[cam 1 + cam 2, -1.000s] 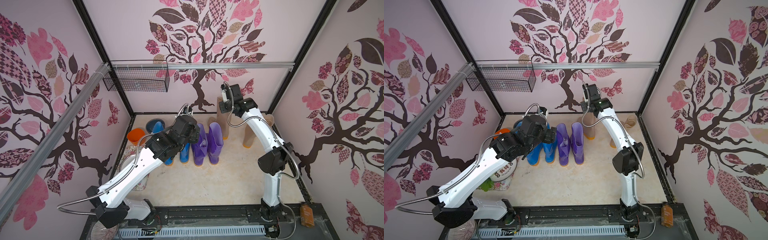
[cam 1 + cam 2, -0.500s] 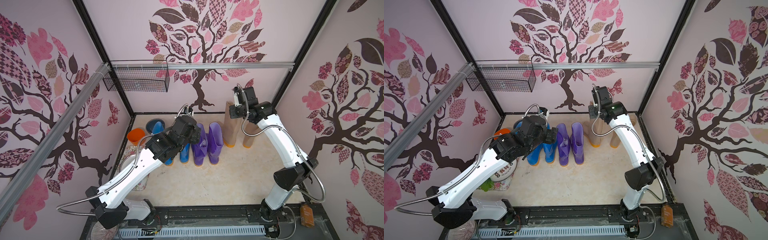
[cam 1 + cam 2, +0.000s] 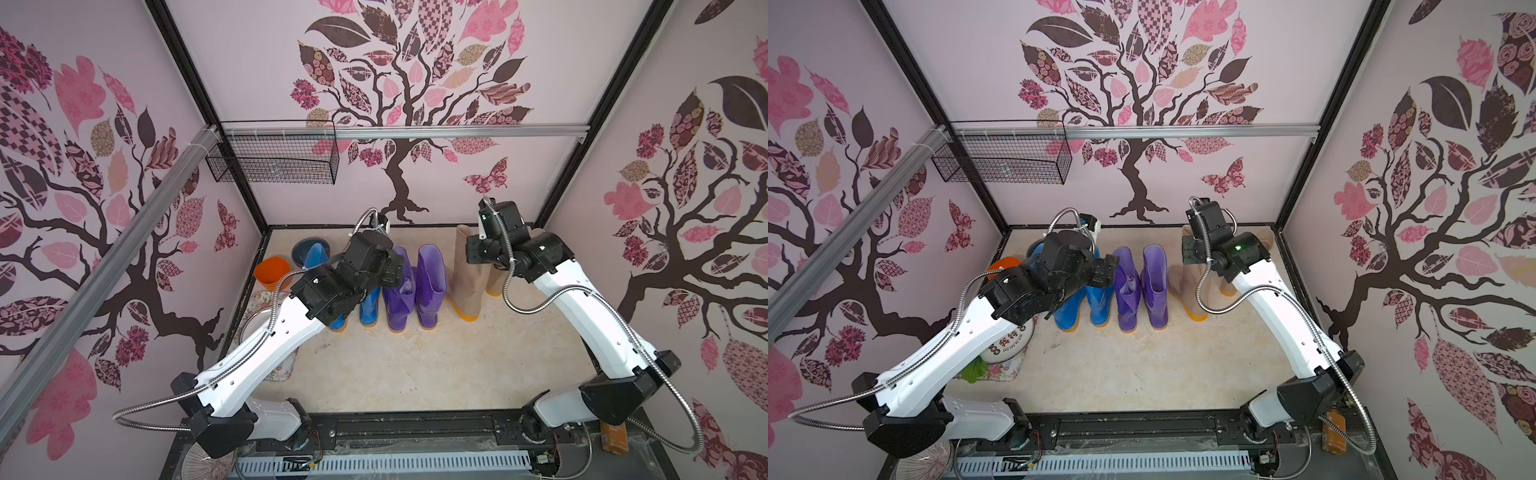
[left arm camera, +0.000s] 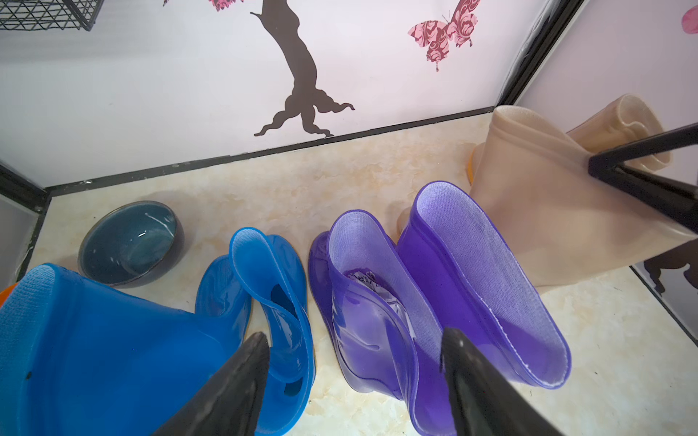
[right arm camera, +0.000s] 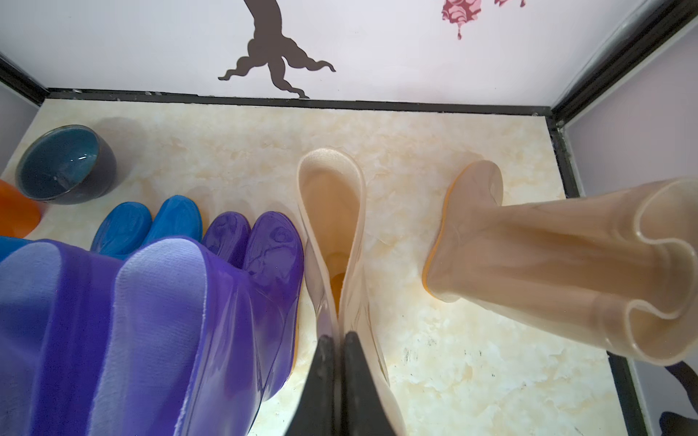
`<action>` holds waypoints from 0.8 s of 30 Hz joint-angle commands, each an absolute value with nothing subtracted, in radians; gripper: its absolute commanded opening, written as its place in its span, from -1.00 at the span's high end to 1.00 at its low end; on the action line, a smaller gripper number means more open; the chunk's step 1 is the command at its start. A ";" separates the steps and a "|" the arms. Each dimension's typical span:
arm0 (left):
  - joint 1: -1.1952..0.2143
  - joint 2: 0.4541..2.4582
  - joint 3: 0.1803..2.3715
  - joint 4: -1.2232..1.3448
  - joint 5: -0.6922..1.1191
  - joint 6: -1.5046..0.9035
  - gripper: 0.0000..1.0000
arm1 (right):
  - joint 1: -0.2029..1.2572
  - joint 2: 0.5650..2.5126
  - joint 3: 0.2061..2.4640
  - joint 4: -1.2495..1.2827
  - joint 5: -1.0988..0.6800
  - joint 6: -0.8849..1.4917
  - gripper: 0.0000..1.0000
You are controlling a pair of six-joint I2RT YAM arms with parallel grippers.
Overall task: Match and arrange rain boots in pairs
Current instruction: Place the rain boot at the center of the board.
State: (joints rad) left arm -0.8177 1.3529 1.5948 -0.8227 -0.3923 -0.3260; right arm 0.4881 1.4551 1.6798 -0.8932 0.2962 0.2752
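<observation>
Two blue rain boots and two purple rain boots stand in a row. My left gripper hovers open above the gap between the inner blue and purple boots, holding nothing. My right gripper is shut on the pinched top rim of a beige rain boot, which hangs or stands just right of the purple pair. Whether its sole touches the floor I cannot tell. The other beige boot stands further right, apart from it.
A grey-blue bowl and an orange cup sit at the back left behind the blue boots. A floral tray with a white dish lies by the left wall. A wire basket hangs high on the back wall.
My right arm has brought the beige boot forward from near the back wall to beside the purple pair; its elbow swung right. The left arm has not moved.
</observation>
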 commanded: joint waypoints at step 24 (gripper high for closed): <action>-0.813 1.356 1.586 -0.816 -0.377 -0.344 -0.49 | 0.521 1.299 1.450 -0.653 0.405 0.475 1.00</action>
